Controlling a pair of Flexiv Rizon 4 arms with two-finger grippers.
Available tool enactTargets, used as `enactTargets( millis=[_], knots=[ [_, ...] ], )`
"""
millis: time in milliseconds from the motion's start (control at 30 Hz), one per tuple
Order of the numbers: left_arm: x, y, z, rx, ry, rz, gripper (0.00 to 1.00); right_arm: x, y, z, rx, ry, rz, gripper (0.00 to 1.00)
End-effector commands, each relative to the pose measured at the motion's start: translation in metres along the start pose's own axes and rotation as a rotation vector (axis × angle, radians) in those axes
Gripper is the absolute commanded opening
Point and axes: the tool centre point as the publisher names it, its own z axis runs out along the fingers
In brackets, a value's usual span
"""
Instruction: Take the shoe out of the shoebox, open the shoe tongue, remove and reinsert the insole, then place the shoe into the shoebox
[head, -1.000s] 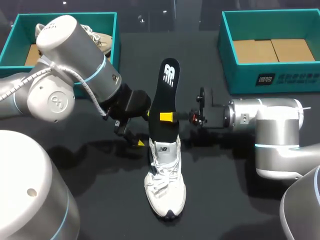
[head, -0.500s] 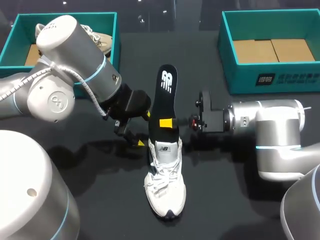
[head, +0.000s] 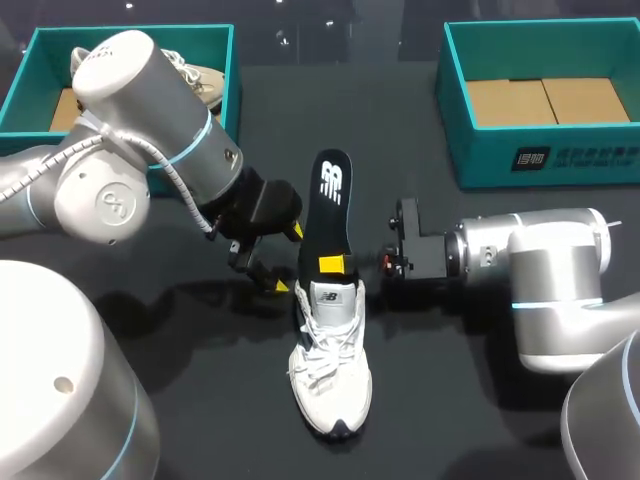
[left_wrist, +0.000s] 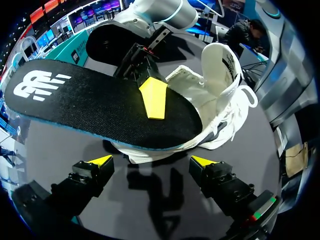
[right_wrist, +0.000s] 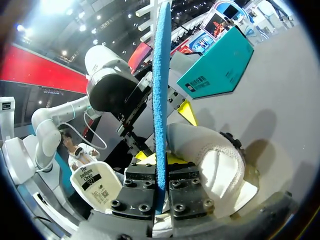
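Sticking out of the shoe (head: 330, 370), insole (head: 328, 215) lengthwise, logo end away, clamped by right fingers (head: 333, 263), left fingers (left_wrist: 100, 161) spread empty.

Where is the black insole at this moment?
In the head view, the insole sits mid-table, one end tucked into the white shoe, gripped by the right hand, with the left hand beside it.

L-wrist | left gripper (left_wrist: 151, 162) sat with fingers spread, nothing between them, over the dark table (left_wrist: 165, 205) | ahead: black insole (left_wrist: 90, 102), one end tucked into white shoe (left_wrist: 227, 117), other end free | right gripper (left_wrist: 152, 100) had a yellow tip flat on insole's top face | tongue (left_wrist: 220, 57) stood upright
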Motion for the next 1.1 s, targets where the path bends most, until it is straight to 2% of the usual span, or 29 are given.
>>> enactTargets(
  millis=[33, 600, 900, 933, 1100],
  knots=[
    [0.001, 0.0, 0.0, 0.0, -0.001, 0.001, 1.0, 0.002, -0.016, 0.006, 0.006, -0.015, 0.006, 0.0],
    [0.001, 0.0, 0.0, 0.0, -0.001, 0.001, 1.0, 0.006, -0.046, 0.011, 0.052, -0.007, 0.074, 0.0],
    [0.001, 0.0, 0.0, 0.0, -0.001, 0.001, 1.0, 0.011, -0.035, 0.008, 0.05, -0.003, 0.041, 0.0],
    [0.001, 0.0, 0.0, 0.0, -0.001, 0.001, 1.0, 0.011, -0.033, 0.008, 0.051, 0.004, 0.034, 0.08],
    [0.001, 0.0, 0.0, 0.0, -0.001, 0.001, 1.0, 0.013, -0.025, 0.007, 0.053, 0.02, 0.008, 0.21]
  ],
)
